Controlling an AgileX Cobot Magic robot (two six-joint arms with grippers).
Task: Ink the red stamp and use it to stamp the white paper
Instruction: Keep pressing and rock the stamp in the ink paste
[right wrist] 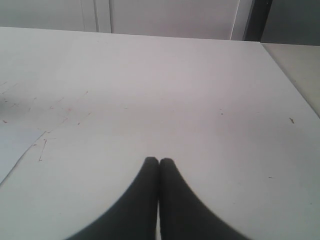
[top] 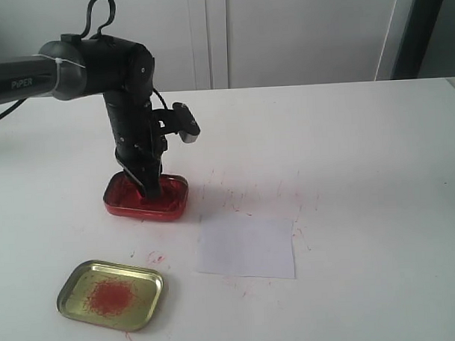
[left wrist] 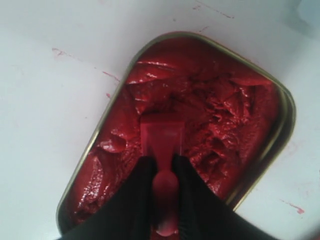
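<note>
The red stamp (left wrist: 161, 137) looks like smooth, faintly matt plastic. The red paste (left wrist: 220, 115) is glossy, wet and lumpy inside its metal tin (left wrist: 289, 120). The gold lid (top: 145, 282) is shiny metal. The white paper (top: 246, 247) is matt, and the table (top: 361, 151) smooth.

Stamp (left wrist: 161, 135) in the ink tin (top: 139, 210); lid (top: 147, 281) before it, paper (top: 246, 247) right of the lid

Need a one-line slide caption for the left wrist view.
Left gripper holds the red stamp down in the red ink tin.

pincer (top: 152, 191) in red tin (top: 115, 202), white paper (top: 246, 247) nearby
</note>
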